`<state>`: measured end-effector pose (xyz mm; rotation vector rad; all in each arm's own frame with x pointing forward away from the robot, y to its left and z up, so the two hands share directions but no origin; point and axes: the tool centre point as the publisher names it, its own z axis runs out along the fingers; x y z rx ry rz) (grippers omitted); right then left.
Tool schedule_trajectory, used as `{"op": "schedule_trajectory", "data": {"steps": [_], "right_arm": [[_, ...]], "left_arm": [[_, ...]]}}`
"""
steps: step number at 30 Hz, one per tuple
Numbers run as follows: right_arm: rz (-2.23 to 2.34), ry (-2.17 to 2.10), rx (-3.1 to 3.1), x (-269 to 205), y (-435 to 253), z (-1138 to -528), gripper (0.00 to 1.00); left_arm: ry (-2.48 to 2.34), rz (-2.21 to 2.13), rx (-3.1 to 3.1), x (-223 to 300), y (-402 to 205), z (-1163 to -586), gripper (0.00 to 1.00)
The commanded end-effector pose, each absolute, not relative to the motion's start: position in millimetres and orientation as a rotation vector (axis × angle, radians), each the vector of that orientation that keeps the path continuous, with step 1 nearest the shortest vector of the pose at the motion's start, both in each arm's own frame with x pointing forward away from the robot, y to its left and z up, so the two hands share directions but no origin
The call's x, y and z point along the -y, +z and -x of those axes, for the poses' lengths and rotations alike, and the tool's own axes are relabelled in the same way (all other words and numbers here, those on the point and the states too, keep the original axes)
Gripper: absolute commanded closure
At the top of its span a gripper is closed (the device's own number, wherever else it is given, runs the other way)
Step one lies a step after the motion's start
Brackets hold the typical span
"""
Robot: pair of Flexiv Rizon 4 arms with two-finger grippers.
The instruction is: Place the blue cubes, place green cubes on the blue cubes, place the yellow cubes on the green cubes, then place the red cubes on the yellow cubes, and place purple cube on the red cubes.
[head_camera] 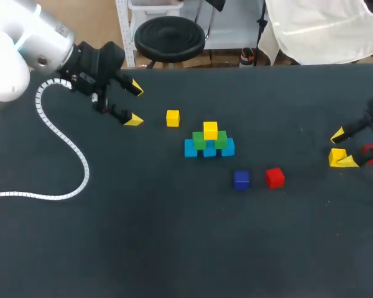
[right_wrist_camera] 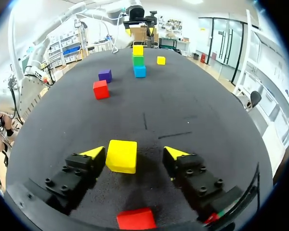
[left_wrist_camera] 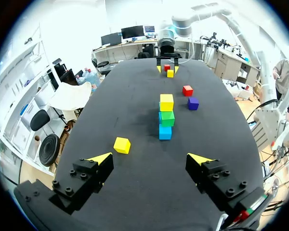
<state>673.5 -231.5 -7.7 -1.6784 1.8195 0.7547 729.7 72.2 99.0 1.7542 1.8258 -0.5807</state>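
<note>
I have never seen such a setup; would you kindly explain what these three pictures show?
Two robot arms work at a dark table. One picture looks down from above; the other two come from a camera on each wrist, looking along its yellow-tipped jaws. Mid-table stands a pyramid: three blue cubes, two green on them, one yellow on top. A yellow cube, a purple cube and a red cube lie loose. The left arm holds nothing, jaws open. On the right arm the jaws stand open around another yellow cube, not gripping it; a second red cube lies closer to the wrist.
</note>
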Motion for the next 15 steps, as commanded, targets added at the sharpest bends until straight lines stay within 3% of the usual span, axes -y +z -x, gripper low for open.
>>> {"op": "schedule_trajectory", "data": {"steps": [1, 4, 5, 15], "right_arm": [[1.688, 0.761, -1.821, 231, -8, -676, 0.58], [1.697, 0.766, -1.822, 230, -9, -676, 0.80], [1.698, 0.766, -1.822, 230, -9, -675, 1.00], [1.657, 0.695, -1.861, 223, 21, -682, 1.00]], "left_arm": [[-0.582, -1.757, -1.825, -73, 99, -731, 0.00], [-0.582, -1.757, -1.825, -73, 99, -731, 0.00], [-0.582, -1.757, -1.825, -73, 99, -731, 0.00], [-0.582, -1.757, -1.825, -73, 99, -731, 0.00]]}}
